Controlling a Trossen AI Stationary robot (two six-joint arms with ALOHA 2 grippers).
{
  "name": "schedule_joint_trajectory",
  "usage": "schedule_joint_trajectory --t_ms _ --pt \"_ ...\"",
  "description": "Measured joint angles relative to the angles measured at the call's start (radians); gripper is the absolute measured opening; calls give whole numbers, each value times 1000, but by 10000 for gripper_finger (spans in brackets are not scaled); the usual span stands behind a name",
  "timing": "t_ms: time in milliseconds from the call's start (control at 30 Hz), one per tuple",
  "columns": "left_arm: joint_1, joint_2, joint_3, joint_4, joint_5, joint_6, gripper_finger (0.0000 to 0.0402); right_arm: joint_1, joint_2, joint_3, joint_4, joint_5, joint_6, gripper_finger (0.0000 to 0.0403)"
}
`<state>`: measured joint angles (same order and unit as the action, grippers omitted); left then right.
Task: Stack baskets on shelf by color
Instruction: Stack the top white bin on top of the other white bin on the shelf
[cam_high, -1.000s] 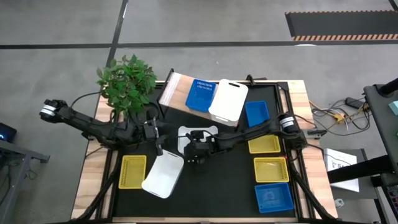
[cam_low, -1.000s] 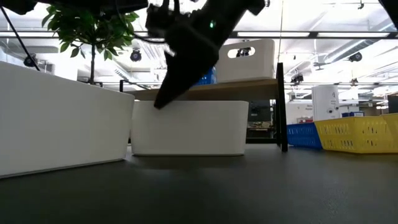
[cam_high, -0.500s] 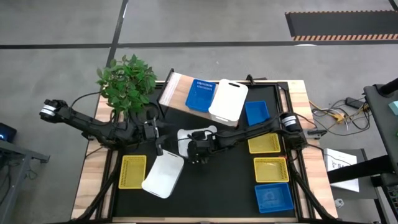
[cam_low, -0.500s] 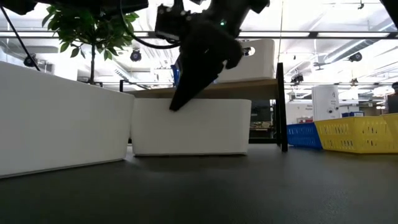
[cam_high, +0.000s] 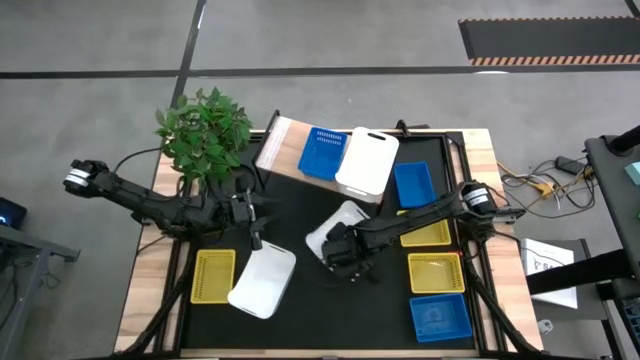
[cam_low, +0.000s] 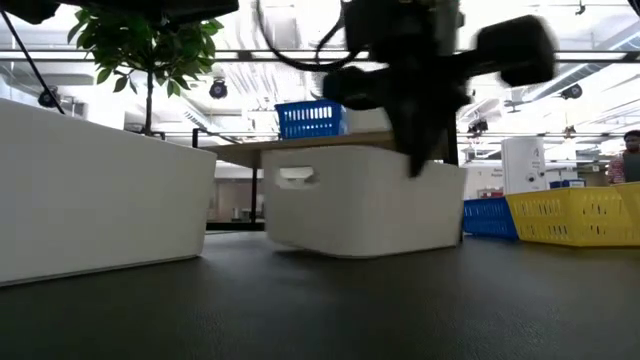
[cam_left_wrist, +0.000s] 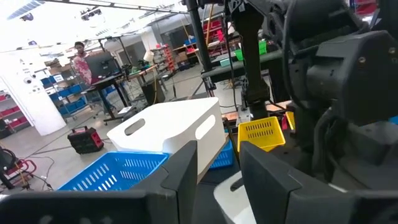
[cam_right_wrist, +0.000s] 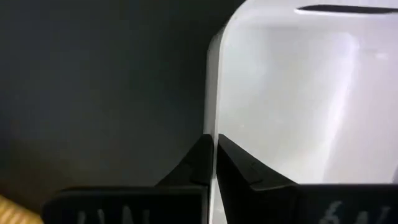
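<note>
My right gripper (cam_high: 338, 247) is pinched tight on the wall of a white basket (cam_high: 335, 226), its two fingers (cam_right_wrist: 198, 163) closed on either side of that thin rim. The basket sits in front of the shelf (cam_high: 283, 145), near the middle of the black table (cam_high: 330, 310), and in the low view it looks tipped, one end slightly off the tabletop. On the shelf are a blue basket (cam_high: 323, 153) and, just beside it, another white one (cam_high: 366, 160). My left gripper (cam_high: 254, 232) waits in front of the shelf's plant-side end, above a third white basket (cam_high: 263, 281); its fingers (cam_left_wrist: 184, 171) stand partly apart and grip nothing. A yellow basket (cam_high: 213, 275) lies beside that one. Past the shelf's other end sit more blue (cam_high: 413, 184) and yellow baskets (cam_high: 436, 271).
</note>
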<state>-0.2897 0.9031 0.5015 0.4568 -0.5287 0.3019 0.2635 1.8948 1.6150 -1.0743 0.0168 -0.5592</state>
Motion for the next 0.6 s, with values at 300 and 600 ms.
schedule_joint_trajectory --t_ms 300,600 --pt "0 0 0 8 0 -1 105 56 -11 -1 -132 -17 -139 8" --pt "0 0 -1 7 0 0 105 87 -11 -1 -126 -18 -106 31"
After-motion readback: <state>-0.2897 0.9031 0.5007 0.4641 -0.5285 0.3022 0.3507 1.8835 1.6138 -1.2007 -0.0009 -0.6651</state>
